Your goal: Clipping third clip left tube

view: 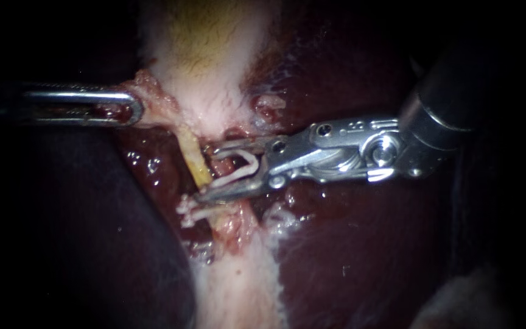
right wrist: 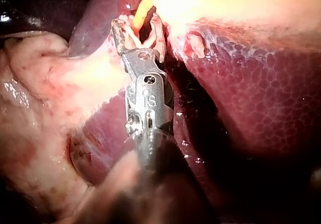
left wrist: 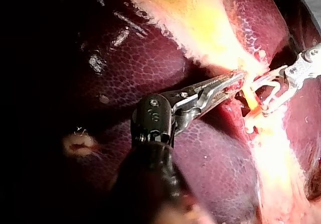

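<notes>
Setting: a surgical bench, viewed at close range. It is indicated by dark red liver (view: 348, 244) and pale tissue (view: 214, 55) lit brightly against surrounding darkness, by two slender metal tools, the left instrument (view: 134, 109) and the right instrument (view: 211, 172), whose shafts are seen at opposite sides, and by a white clip (view: 243, 170) held in the latter's jaws.

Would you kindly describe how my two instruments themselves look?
The left instrument has long, slotted, toothed steel jaws on a black wrist and shaft. The right instrument has silver jaws, a pinned metal wrist with stamped marks, and a dark shaft.
</notes>
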Action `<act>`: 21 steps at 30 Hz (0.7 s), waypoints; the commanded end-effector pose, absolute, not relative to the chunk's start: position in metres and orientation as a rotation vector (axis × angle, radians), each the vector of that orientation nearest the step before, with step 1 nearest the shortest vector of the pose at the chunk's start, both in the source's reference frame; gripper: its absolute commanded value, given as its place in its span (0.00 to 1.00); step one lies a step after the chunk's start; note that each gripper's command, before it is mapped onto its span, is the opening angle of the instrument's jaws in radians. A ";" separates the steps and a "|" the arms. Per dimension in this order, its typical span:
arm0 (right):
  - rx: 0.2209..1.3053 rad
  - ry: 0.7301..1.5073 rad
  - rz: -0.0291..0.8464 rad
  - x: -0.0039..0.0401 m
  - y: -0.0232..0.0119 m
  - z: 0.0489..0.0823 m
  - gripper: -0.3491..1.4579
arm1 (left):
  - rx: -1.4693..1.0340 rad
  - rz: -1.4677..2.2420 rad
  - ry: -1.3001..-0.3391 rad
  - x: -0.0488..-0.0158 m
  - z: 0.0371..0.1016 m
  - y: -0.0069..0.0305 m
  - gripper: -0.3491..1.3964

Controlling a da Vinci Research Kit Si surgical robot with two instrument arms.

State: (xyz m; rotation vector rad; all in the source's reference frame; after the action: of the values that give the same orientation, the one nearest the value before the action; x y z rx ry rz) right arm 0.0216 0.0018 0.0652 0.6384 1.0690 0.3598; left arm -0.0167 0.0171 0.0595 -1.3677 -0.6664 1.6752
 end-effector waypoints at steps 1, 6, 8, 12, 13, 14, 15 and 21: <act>0.637 1.069 0.360 0.0217 0.0019 0.0653 0.47 | -1.368 1.675 -0.667 -0.0167 0.0595 0.0171 0.00; 0.636 1.068 0.362 0.0219 0.0023 0.0659 0.46 | -1.368 1.675 -0.667 -0.0167 0.0595 0.0171 0.00; 0.635 1.068 0.362 0.0220 0.0025 0.0660 0.46 | -1.368 1.675 -0.667 -0.0167 0.0595 0.0171 0.00; 0.638 1.068 0.362 0.0227 0.0027 0.0664 0.46 | -1.368 1.675 -0.667 -0.0167 0.0595 0.0171 0.00; 0.640 1.068 0.360 0.0229 0.0027 0.0664 0.46 | -1.368 1.675 -0.667 -0.0167 0.0595 0.0171 0.00; 0.640 1.068 0.361 0.0230 0.0027 0.0665 0.46 | -1.368 1.675 -0.667 -0.0167 0.0595 0.0171 0.00; 0.642 1.069 0.359 0.0233 0.0027 0.0665 0.46 | -1.368 1.675 -0.667 -0.0167 0.0595 0.0171 0.00; 0.652 1.068 0.347 0.0247 0.0028 0.0667 0.46 | -1.368 1.675 -0.667 -0.0167 0.0595 0.0171 0.00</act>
State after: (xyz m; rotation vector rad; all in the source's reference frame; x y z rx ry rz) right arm 0.0250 0.0029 0.0667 0.6556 1.0723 0.3419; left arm -0.0167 0.0171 0.0595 -1.3683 -0.6673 1.6751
